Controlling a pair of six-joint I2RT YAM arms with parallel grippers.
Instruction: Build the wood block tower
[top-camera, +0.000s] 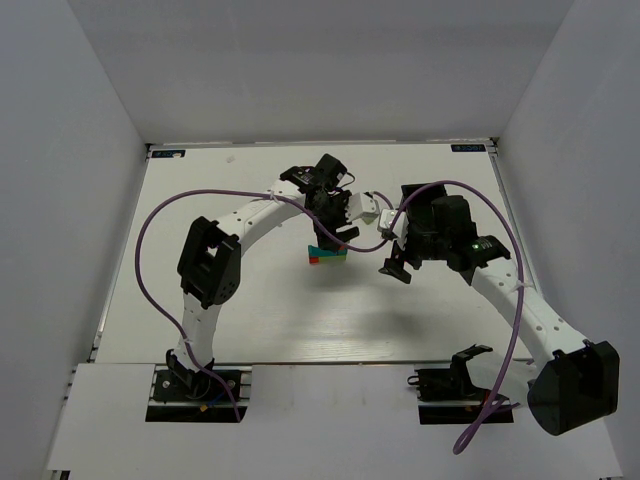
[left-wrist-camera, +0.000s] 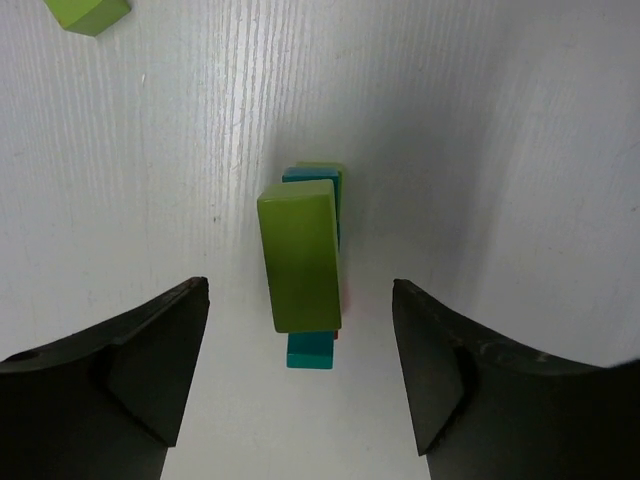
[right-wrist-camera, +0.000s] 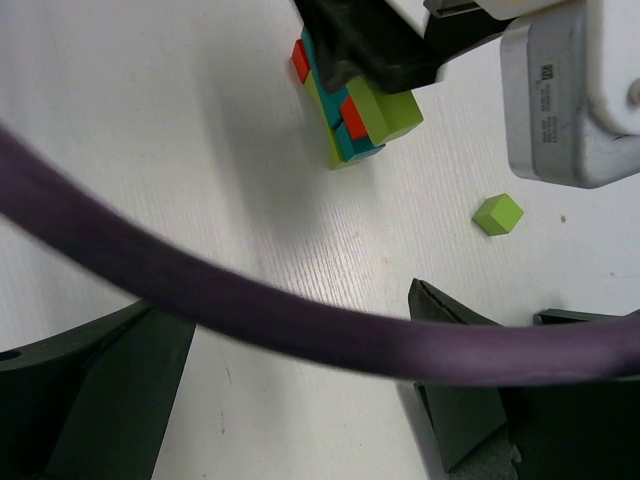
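- My left gripper (left-wrist-camera: 300, 330) is open, and its two black fingers (left-wrist-camera: 150, 370) stand on either side of the wood block tower (left-wrist-camera: 300, 260) with bare table (left-wrist-camera: 520, 150) showing in both gaps; it has hold of nothing.
- In my left wrist view the tower sits dead centre between the jaws, at 12 o'clock from the gap, touching neither finger.
- The long lime green block (left-wrist-camera: 298, 255) lies on top of the tower. A teal block (left-wrist-camera: 310, 352) pokes out from under its near end, and more teal and lime show at its far end.
- From above, the tower (top-camera: 326, 256) lies near the middle of the table, just at 7 o'clock of my left gripper (top-camera: 338, 235).
- My right gripper (right-wrist-camera: 300, 320) is spread as wide as it goes and is empty. A purple cable (right-wrist-camera: 200, 290) sweeps across in front of its jaws.
- From above, the tower is at 9 o'clock from my right gripper (top-camera: 397, 265), near it but clear of it.
- In my right wrist view the tower (right-wrist-camera: 350, 120) lies at 12 to 1 o'clock, with red, teal and lime layers showing on its side, partly under a black finger (right-wrist-camera: 370, 50) of my left gripper.
- A loose lime green cube (right-wrist-camera: 497, 214) rests on the table apart from the tower, at 2 o'clock from my right jaws. In my left wrist view it (left-wrist-camera: 88, 12) is at 11 o'clock, cut off by the frame edge.
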